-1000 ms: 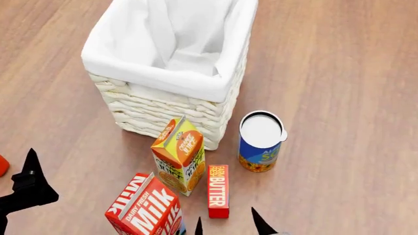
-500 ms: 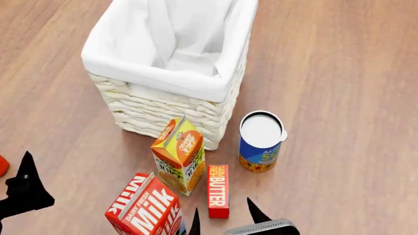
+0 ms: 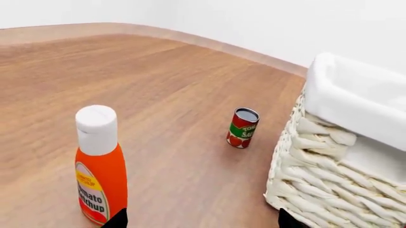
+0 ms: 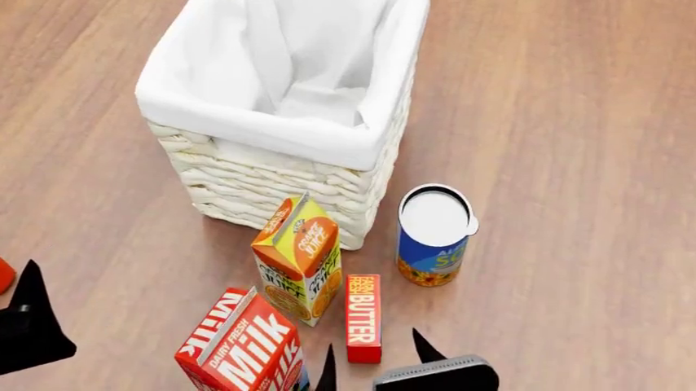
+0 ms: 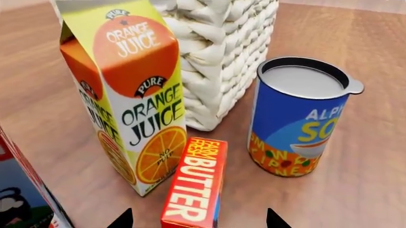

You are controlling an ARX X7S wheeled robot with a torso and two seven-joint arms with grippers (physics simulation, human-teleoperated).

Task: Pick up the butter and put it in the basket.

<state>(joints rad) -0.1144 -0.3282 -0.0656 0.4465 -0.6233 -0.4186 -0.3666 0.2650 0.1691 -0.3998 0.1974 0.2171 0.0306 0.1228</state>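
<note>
- Fingers (image 4: 329, 371) of the right gripper (image 4: 370, 362) stand wide apart in the head view, one tip on each side of the butter's (image 4: 363, 318) near end, not touching it; this looks like alignment for a grasp across its narrow width. The butter lies flat on the worktop (image 4: 566, 122), just beside the orange juice carton (image 4: 297, 259), with the Milk carton (image 4: 244, 346) near its other corner and a soup can (image 4: 434, 235) a little apart. The basket (image 4: 285, 175) stands beyond the juice carton; its white liner (image 4: 272, 122) shows nothing inside. The left gripper (image 4: 29, 326) waits well away at the edge, its opening impossible to judge here.
- Right wrist view: both dark tips straddle the butter (image 5: 193, 190), still empty. The juice carton (image 5: 130, 95) nearly touches the box, so I judge little room for the finger on that side.
- Left wrist view: two tips set far apart, holding nothing, face a ketchup bottle (image 3: 100, 166), a small tomato can (image 3: 242, 128) and the basket's wall (image 3: 317, 180).
</note>
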